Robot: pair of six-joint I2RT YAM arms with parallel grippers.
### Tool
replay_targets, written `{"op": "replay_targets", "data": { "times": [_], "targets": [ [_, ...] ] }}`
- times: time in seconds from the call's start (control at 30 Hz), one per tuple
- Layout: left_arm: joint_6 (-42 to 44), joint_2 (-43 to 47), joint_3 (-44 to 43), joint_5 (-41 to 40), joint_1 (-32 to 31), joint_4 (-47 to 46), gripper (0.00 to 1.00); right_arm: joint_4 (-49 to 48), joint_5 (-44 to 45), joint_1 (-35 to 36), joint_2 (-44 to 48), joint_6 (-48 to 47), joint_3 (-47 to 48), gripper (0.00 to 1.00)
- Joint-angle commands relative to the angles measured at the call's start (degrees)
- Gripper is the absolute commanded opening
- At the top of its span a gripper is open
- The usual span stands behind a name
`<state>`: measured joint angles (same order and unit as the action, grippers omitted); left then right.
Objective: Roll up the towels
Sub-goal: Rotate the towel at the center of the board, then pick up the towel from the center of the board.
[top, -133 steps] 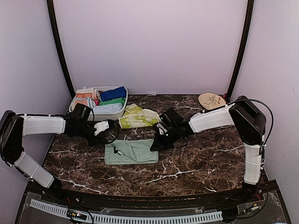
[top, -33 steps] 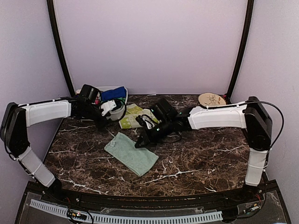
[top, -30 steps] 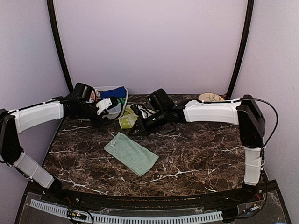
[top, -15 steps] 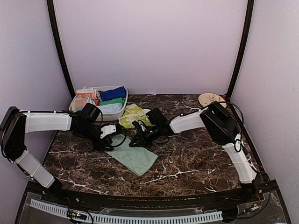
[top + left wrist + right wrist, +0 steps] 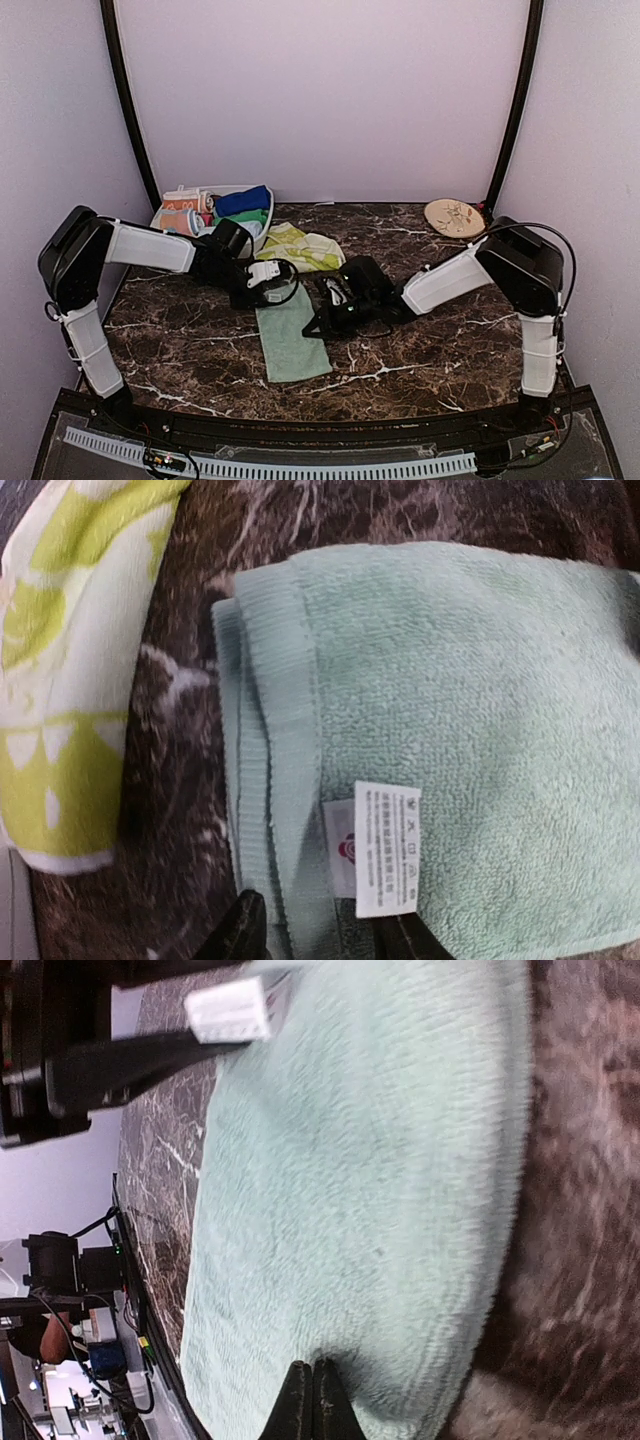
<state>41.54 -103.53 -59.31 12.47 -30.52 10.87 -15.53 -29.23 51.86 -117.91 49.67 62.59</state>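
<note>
Desk: dark marble (image 5: 420, 350); my mint towel (image 5: 290, 340) lies flat mid-desk.
Left end effector (image 5: 318, 942): straddling the label hem, grip unclear.
Right end effector (image 5: 312, 1400): clenched on towel edge.
Risk: I could bunch the roll unevenly.

Both arms stretched inward & low, left fingers (image 5: 320, 935) parted, right fingers (image 5: 312, 1400) shut.

Dark marbled counter (image 5: 430, 350) underneath it all; a round beige patterned plate (image 5: 453, 216) sits at its far right corner, a white tray (image 5: 262, 234) at far left.
</note>
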Motion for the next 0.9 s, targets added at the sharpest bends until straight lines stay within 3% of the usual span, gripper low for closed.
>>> {"op": "replay_targets", "data": {
  "times": [0.0, 0.1, 0.2, 0.37, 0.43, 0.57, 0.73, 0.87],
  "targets": [
    [0.35, -3.31, -6.03, -0.51, -3.22, -3.49, 0.38, -4.85, 4.98, 2.96, 5.63, 3.8, -4.66, 0.0],
    [1.86, -2.77, -8.67, -0.3, -3.93, -3.04, 0.45, -2.59, 5.04, 1.93, 8.35, 2.51, -4.48, 0.01],
    [2.04, 0.48, -9.07, -3.37, -3.94, -3.54, 0.63, -1.27, 2.98, -0.83, 8.94, 0.95, -2.33, 0.02],
    [1.6, 10.41, -6.56, -5.91, -3.65, -3.58, 0.84, 2.24, -3.61, -4.17, 2.63, -2.41, 8.91, 0.03],
    [0.33, 13.6, -6.67, -4.94, -3.12, -0.94, 0.88, 3.57, -7.11, -4.91, -1.57, -3.08, 13.93, 0.03],
    [-1.09, 15.65, -7.08, 0.93, -2.79, 6.81, 0.88, 5.25, -9.35, -6.92, -8.78, -3.27, 20.01, 0.02],
    [1.88, 18.15, -3.46, 13.98, -3.51, 14.98, 0.77, 5.67, -8.94, -9.72, -14.08, -2.24, 21.9, 0.0],
    [7.8, 18.7, 0.7, 17.71, -8.84, 19.9, 0.71, 1.93, -4.18, -11.68, -14.24, 0.49, 18.56, 0.0]
  ]
}}
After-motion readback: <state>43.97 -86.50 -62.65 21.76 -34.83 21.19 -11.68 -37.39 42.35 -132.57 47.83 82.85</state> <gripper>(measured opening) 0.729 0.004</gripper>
